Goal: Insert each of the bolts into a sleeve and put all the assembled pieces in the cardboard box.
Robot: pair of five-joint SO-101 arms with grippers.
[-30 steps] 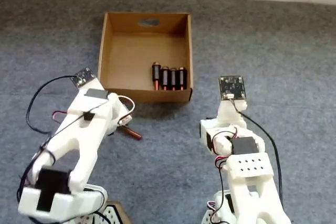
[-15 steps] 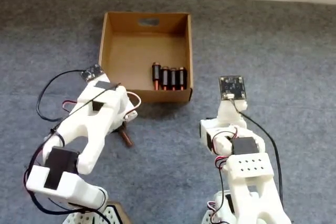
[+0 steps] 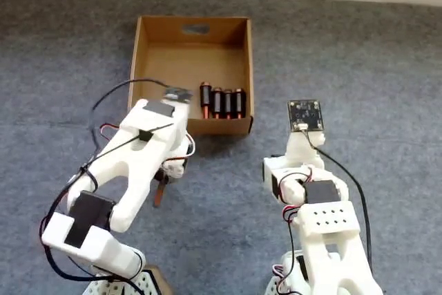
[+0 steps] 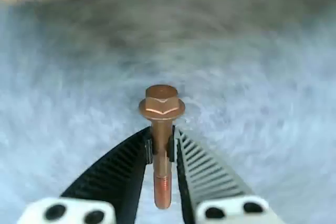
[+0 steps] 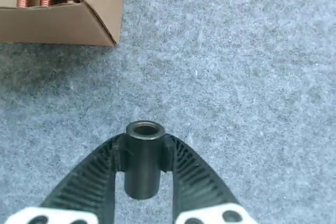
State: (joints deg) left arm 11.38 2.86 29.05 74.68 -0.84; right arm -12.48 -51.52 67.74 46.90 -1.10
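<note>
From above, the cardboard box (image 3: 138,67) sits at 12 o'clock on the grey carpeted table (image 3: 387,67), open side up. Four assembled pieces (image 3: 221,103) lie side by side in its 4 o'clock corner, against the near wall. The left arm (image 3: 138,164) stretches from 7 o'clock towards the box, its wrist just short of the near wall. Below that wrist a copper bolt (image 3: 159,191) hangs out, pointing towards 6 o'clock. The right arm (image 3: 311,198) stands at 5 o'clock, its wrist well apart from the box, off the box's 4 o'clock corner.

In the left wrist view, the left tool (image 4: 163,136) is closed to a narrow gap on the bolt's shank, its ribbed black fingers (image 4: 123,166) pressing from both sides. The hexagonal flanged head juts out past the fingertips and the threaded end shows between them.

In the right wrist view, the right tool (image 5: 143,148) is clamped on a black sleeve (image 5: 143,158), which stands between the fingers with its open bore facing the camera – above bare carpet. One corner of the box lies beyond it, well apart, with the ends of the assembled pieces showing inside.
</note>
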